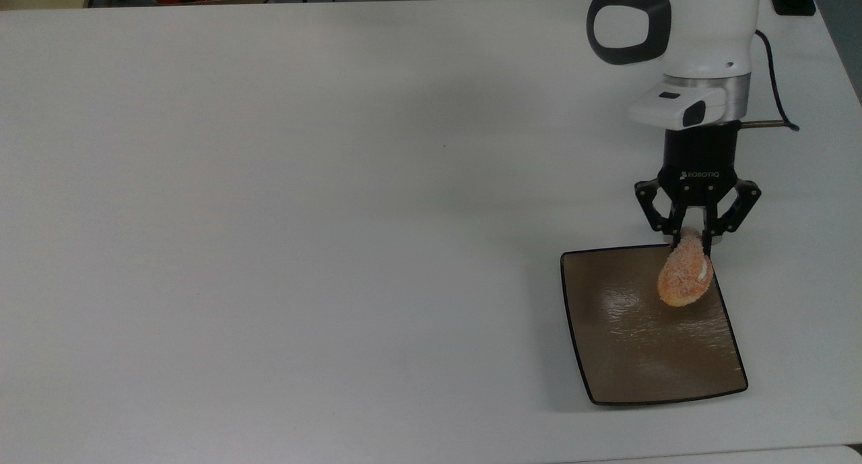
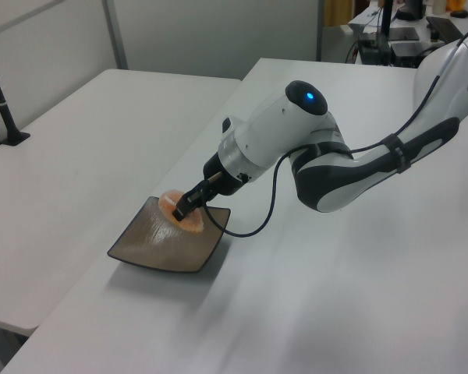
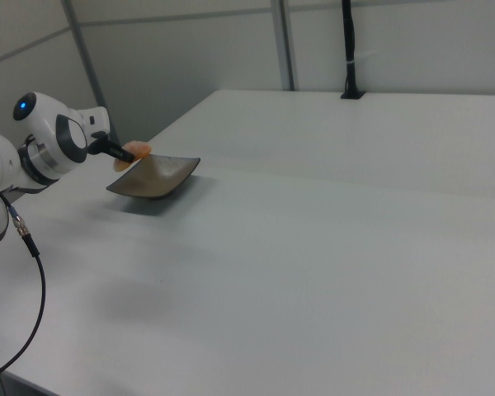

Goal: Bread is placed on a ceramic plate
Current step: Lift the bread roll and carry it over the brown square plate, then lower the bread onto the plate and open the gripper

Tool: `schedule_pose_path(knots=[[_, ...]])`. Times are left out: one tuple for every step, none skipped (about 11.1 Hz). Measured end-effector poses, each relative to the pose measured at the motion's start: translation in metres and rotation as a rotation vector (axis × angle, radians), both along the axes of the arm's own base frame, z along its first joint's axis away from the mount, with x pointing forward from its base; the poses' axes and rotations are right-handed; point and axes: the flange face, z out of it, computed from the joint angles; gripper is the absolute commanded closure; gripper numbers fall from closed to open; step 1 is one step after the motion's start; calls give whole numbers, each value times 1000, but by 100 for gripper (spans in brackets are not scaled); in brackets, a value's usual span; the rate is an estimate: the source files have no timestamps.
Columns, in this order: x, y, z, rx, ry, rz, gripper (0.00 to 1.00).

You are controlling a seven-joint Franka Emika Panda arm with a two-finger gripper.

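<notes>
Orange-golden and crumb-topped, the bread (image 1: 685, 279) is hanging over the ceramic plate (image 1: 640, 356), above the plate's corner nearest the arm in the top view. The gripper (image 1: 693, 240) is pinching it by its upper end, fingers part open around that narrow tip, so most of the bun is dangling free below the fingertips. In the left view the bread (image 2: 174, 207) is sitting over the plate (image 2: 152, 248) on its far side from the camera, and whether it is touching the glossy brown surface or just clearing it cannot be told. In the right view the bun (image 3: 138, 150) is showing above the raised rim of the plate (image 3: 161, 180), which suggests it is not yet resting flat.

The step in hand looks like the carry over the plate, close to the set-down. To do it well, the arm should be bringing the bun further in from the plate's black rim toward the plate's middle, then lowering until the loose end is bearing on the plate before the fingers let go. Releasing here risks the bun tipping against the curved side and rolling off onto the white table (image 1: 303, 215) beside the plate.
</notes>
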Motion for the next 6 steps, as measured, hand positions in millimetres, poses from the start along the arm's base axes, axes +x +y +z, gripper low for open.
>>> schedule_pose_path(knots=[[3, -4, -4, -1, 1, -4, 45], [4, -6, -9, -5, 5, -7, 38], [5, -6, -13, -9, 10, -8, 37], [5, -6, -19, -14, 15, -9, 36], [5, -6, -25, -19, 21, -9, 35], [6, -6, -31, -25, 27, -9, 35]])
